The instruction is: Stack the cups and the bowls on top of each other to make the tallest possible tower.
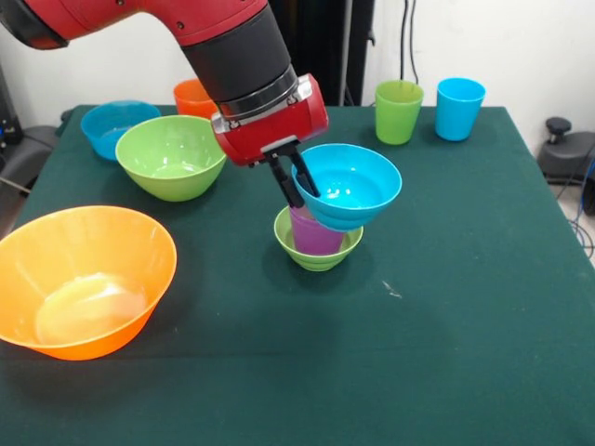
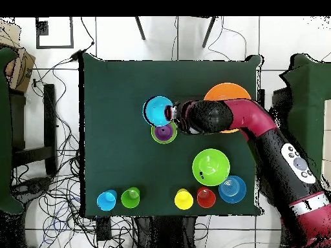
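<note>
The dark green table [image 1: 446, 307] carries everything here, and the red and black robot arm [image 1: 232, 46] reaches down over its middle. Largest of the loose pieces is the very large glossy orange plastic bowl [image 1: 84, 279], standing upright and well apart from the fingers [image 1: 288, 186], toward the near table edge in the front view. The medium glossy green plastic bowl [image 1: 171, 156] sits near the arm's red wrist, and the medium blue plastic bowl [image 1: 119, 126] lies just beyond it. The gripper [image 1: 297, 181] has its two black fingers clenched on the rim of a small light blue plastic bowl [image 1: 349, 186], which hangs tilted with its opening turned up and outward. Just beyond the fingertips stands the start of the tower: a small ribbed green plastic bowl [image 1: 318, 249] on the cloth with a purple tapered plastic cup [image 1: 314, 234] upright inside it; the held bowl's underside is still off to the near side of the cup. Beyond the fingers, along the far edge, stand a green plastic cup [image 1: 398, 111], a light blue plastic cup [image 1: 459, 108] and a red plastic cup [image 1: 193, 97]; the overhead view adds a yellow plastic cup [image 2: 183, 198]
</note>
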Tool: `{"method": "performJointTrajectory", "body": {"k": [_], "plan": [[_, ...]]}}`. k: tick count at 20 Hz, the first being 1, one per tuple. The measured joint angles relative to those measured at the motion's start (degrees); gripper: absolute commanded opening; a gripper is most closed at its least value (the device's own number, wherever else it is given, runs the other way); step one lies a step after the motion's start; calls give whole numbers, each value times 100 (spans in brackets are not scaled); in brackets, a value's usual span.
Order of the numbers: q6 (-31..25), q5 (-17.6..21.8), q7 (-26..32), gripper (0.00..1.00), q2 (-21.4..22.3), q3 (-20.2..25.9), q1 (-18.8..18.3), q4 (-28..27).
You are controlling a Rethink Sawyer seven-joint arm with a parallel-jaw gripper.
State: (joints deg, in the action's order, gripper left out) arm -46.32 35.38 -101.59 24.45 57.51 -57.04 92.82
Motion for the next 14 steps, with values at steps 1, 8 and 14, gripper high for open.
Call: {"method": "performJointTrajectory", "body": {"k": [1,8,14], "plan": [[0,4,0,0,-16,0,-7,-1],[0,5,0,0,-84,1,-104,0],[0,4,0,0,-82,12,-311,26]]}}
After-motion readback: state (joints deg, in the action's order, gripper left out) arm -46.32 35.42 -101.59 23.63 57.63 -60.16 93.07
